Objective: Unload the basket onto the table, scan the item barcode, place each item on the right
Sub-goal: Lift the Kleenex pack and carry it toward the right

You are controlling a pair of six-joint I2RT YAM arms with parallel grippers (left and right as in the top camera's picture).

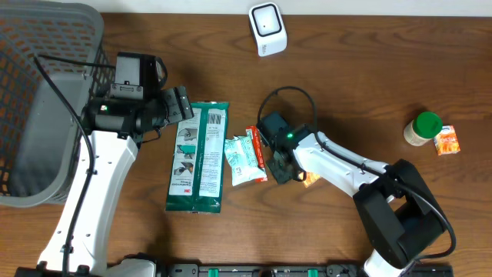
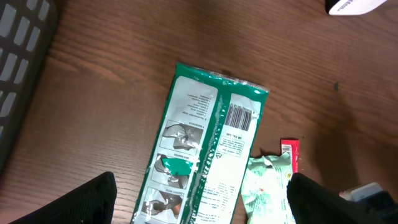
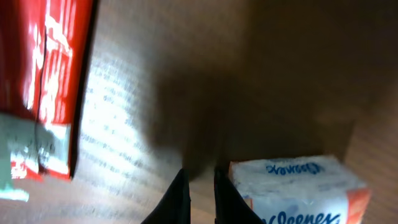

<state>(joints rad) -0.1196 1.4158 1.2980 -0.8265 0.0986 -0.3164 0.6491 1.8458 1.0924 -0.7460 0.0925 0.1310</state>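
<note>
A long green packet (image 1: 198, 158) lies flat on the table, its barcode (image 2: 241, 116) facing up near its far end. My left gripper (image 1: 178, 104) hovers wide open over that end, its fingers (image 2: 87, 202) well above the packet (image 2: 205, 143) and holding nothing. Right of it lie a pale green pouch (image 1: 242, 160) and a red packet (image 1: 257, 150). My right gripper (image 1: 284, 165) is low between the red packet (image 3: 53, 81) and a small Kleenex pack (image 3: 292, 190). Its jaws are almost together with bare wood between them. The white scanner (image 1: 267, 28) stands at the back.
A grey mesh basket (image 1: 46, 100) fills the left side, close behind the left arm. A green-lidded jar (image 1: 422, 128) and a small orange packet (image 1: 446, 141) sit at the far right. A black cable loops behind the right gripper (image 1: 288, 96).
</note>
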